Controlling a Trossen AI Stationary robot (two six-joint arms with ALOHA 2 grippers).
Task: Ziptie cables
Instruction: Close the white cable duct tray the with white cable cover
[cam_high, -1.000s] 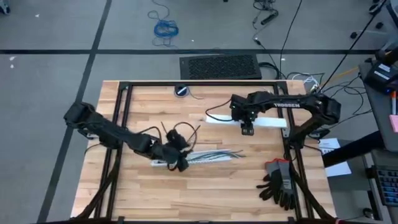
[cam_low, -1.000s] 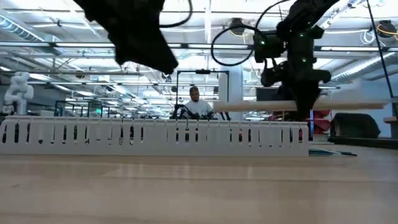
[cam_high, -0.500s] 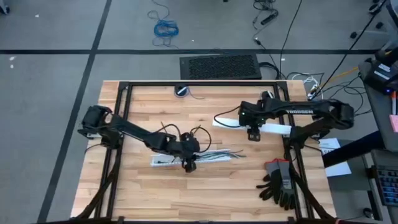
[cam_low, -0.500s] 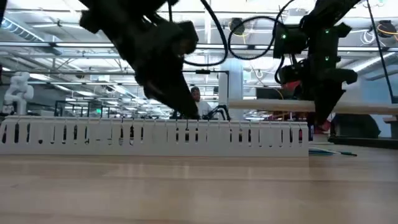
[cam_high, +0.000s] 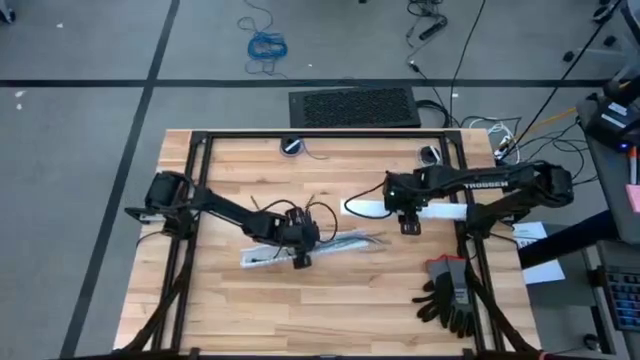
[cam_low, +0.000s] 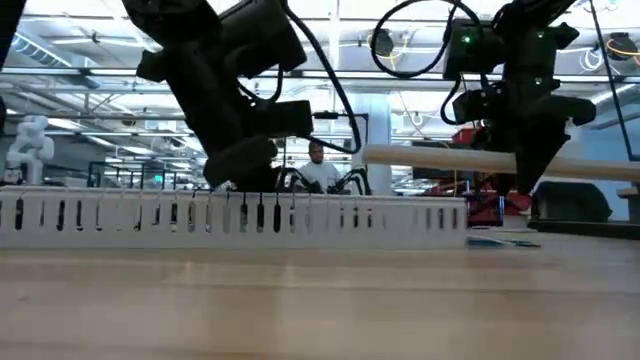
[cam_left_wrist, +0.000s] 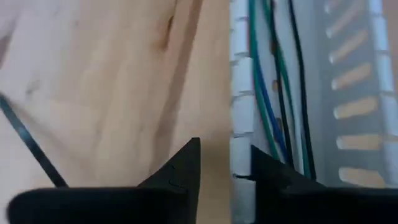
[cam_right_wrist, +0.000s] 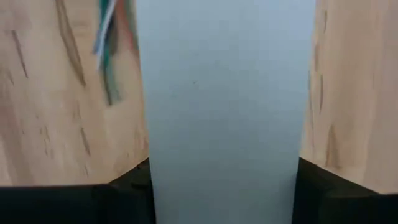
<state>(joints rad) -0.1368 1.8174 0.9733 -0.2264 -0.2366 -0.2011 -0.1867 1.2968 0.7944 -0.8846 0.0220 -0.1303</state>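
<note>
Wooden slats form the table (cam_high: 230, 300), set on a grey floor, with a black mat (cam_high: 354, 106) behind it and dark gloves (cam_high: 449, 296) at its near right corner. Left of centre lies a white slotted duct (cam_low: 230, 215), and the cables (cam_left_wrist: 273, 93), blue, green and black, run inside it and spill out toward the middle. The left gripper (cam_high: 298, 259) reaches down at the duct's wall, its fingers (cam_left_wrist: 180, 171) slightly apart with the wall between them. A thin dark ziptie (cam_left_wrist: 31, 152) lies on the wood beside it. The right gripper (cam_high: 409, 226) is clamped across a long white cover strip (cam_right_wrist: 224, 99), holding it above the table. Loose wire ends (cam_right_wrist: 112, 43) show beside that strip.
</note>
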